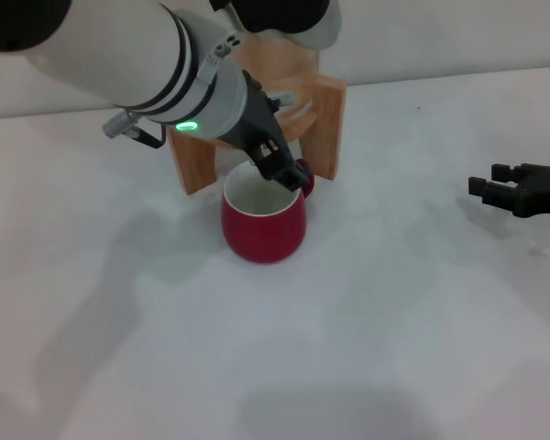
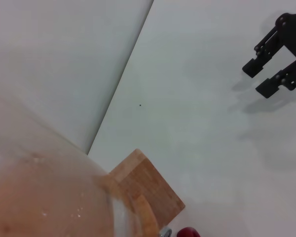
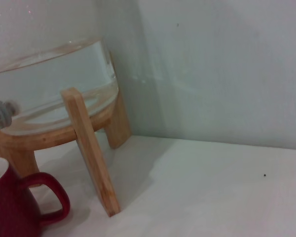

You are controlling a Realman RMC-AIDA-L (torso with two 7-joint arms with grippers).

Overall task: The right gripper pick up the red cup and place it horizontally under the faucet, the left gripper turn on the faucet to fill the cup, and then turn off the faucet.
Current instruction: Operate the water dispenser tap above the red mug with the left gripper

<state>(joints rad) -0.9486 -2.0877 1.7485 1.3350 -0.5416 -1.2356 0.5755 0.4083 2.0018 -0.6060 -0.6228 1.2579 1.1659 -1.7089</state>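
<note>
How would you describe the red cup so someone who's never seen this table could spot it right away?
Find the wooden stand holding the glass jar at the back of the white table. Directly in front of it, below the left gripper, the red cup stands upright. It is the only red item: a rounded glossy mug, white inside, with a small loop handle.

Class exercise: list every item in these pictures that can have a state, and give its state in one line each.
Small glossy red cup: upright on the white table, in front of the wooden stand, white inside.
Clear glass dispenser jar: resting on the stand.
Chrome faucet: above the cup.
Left gripper: over the cup's far rim, by the faucet.
Right gripper: open, empty, apart at the right.
</note>
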